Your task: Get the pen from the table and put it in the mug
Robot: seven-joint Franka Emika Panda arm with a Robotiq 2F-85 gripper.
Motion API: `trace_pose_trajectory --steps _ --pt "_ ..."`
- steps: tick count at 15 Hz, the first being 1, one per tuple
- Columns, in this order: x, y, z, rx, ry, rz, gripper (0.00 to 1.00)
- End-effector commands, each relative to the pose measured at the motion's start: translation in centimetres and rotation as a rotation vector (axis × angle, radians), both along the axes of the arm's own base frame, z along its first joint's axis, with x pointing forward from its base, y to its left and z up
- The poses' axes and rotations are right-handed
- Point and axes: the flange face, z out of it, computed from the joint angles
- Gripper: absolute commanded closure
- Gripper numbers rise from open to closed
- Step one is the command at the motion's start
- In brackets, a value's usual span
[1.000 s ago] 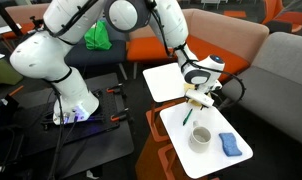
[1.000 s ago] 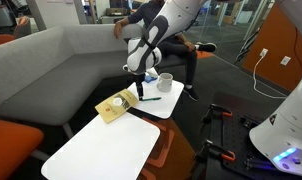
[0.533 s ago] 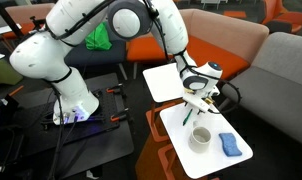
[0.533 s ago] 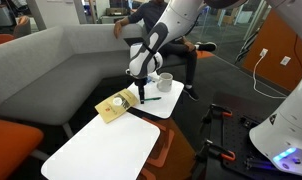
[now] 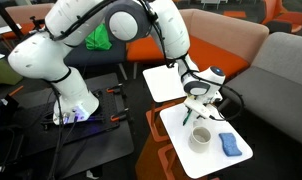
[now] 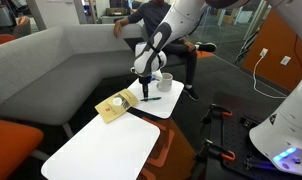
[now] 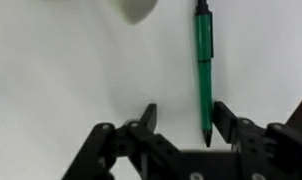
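The gripper (image 7: 185, 110) is closing, with its jaws still well apart and the pen's tip between them. In the wrist view the pen (image 7: 203, 70) is seen lying flat on the white table (image 7: 71, 70), its dark tip reaching into the gap between the two fingers and nearer one of them, while the green barrel runs away from the gripper. No contact with the pen can be made out.

Compared with a second ago, the gripper (image 5: 201, 108) is found lower and shifted a little toward the mug (image 5: 200, 137) in both exterior views, so that it now hangs close above the table surface. The approach is therefore judged nearly complete: the pen is framed but not yet grasped, and the jaws are already being closed around it.

The mug (image 6: 164, 81) is left standing upright near the pen, with a blue pad (image 5: 229, 145) lying just beyond it. Nothing is seen inside the mug.
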Motion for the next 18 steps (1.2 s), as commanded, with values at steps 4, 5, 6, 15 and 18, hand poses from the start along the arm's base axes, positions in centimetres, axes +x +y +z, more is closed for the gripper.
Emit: trace_pose_trajectory --steps 4,5,6,15,18 --pt "0.4 1.3 0.3 -0.013 -0.007 0.063 0.87" --pt "0.5 1.8 0.5 -0.024 -0.006 0.077 0.93" --pt "0.5 2.1 0.8 -0.031 -0.005 0.082 0.99" --pt "-0.3 5.2 5.1 0.029 -0.250 0.090 0.97" --pt "-2.2 5.5 7.1 0.048 -0.358 -0.016 0.97"
